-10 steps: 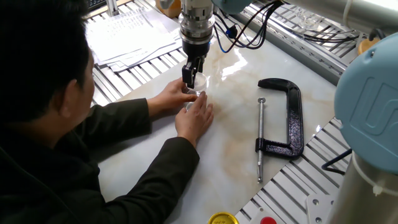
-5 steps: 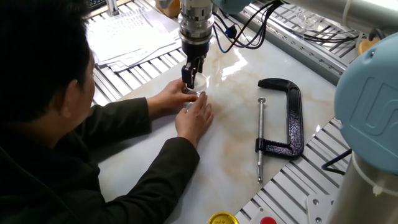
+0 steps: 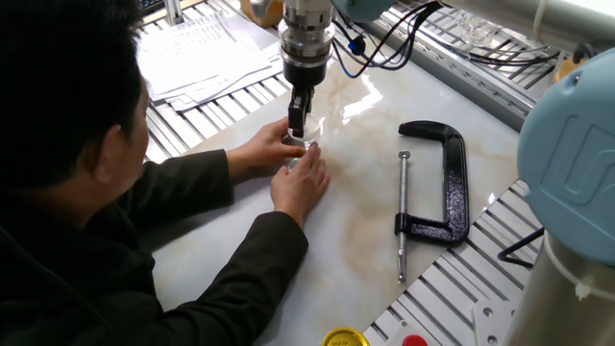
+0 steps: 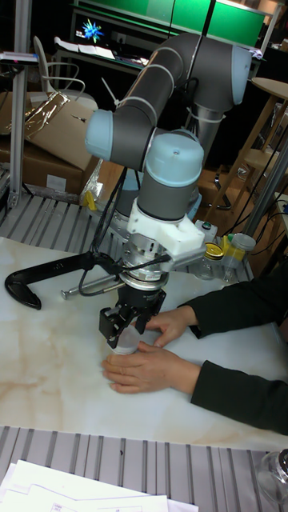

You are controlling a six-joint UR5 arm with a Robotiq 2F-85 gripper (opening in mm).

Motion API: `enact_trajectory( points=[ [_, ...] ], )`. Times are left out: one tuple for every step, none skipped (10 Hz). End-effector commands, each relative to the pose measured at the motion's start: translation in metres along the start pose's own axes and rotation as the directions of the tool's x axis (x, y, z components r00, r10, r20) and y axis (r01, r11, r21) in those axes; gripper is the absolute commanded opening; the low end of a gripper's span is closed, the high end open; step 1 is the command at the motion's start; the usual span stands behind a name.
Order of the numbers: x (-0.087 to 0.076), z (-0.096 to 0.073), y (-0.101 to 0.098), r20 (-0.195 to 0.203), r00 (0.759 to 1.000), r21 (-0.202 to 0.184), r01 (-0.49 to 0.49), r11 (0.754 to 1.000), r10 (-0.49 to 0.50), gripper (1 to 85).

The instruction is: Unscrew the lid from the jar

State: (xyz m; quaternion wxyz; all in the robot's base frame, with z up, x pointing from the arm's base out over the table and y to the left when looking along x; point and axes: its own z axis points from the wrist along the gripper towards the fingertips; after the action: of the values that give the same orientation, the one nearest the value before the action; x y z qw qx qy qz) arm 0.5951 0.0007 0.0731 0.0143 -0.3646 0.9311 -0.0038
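The tiny clear jar (image 3: 299, 147) stands on the marble table, held steady by a person's two hands (image 3: 300, 178), which hide most of it. Its small whitish lid (image 3: 305, 125) shows just above the hands. My gripper (image 3: 299, 123) comes straight down from above and is shut on the lid, with a black finger on each side. From the tall fixed view, the gripper (image 4: 122, 334) pinches the lid (image 4: 125, 346) right over the person's hand (image 4: 148, 370), and the jar below is hidden.
A black C-clamp (image 3: 437, 183) lies to the right on the marble top (image 3: 356, 221). Papers (image 3: 202, 53) sit at the back left. A yellow lid (image 3: 344, 338) and a red cap (image 3: 413, 340) are at the front edge. The person's arm (image 3: 192, 259) crosses the front left.
My gripper has turned about its vertical axis on the lid, so the fingers now look narrower. The hands and jar stayed in place.
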Motion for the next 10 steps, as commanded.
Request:
enact_trajectory(
  points=[
    [-0.005,-0.021,-0.006,-0.034,0.976,0.064,0.215,0.974,-0.213,25.0],
    [-0.011,-0.016,-0.002,-0.023,0.964,0.066,0.267,0.961,-0.266,26.3],
    [-0.015,-0.014,0.0,-0.02,0.947,0.072,0.322,0.944,-0.322,30.7],
    [-0.02,-0.011,0.002,-0.008,0.918,0.073,0.397,0.915,-0.397,31.0],
    [-0.02,-0.012,-0.002,-0.02,0.884,0.084,0.467,0.88,-0.467,31.7],
    [-0.022,-0.013,-0.005,-0.019,0.853,0.084,0.522,0.849,-0.522,34.0],
    [-0.02,-0.013,0.0,-0.012,0.842,0.059,0.539,0.84,-0.54,34.0],
    [-0.022,-0.013,0.005,0.006,0.839,0.042,0.544,0.838,-0.544,41.0],
    [-0.021,-0.015,0.009,0.014,0.843,0.024,0.537,0.843,-0.537,47.3],
    [-0.018,-0.019,0.008,0.005,0.85,0.017,0.527,0.85,-0.527,54.7]
  ],
)
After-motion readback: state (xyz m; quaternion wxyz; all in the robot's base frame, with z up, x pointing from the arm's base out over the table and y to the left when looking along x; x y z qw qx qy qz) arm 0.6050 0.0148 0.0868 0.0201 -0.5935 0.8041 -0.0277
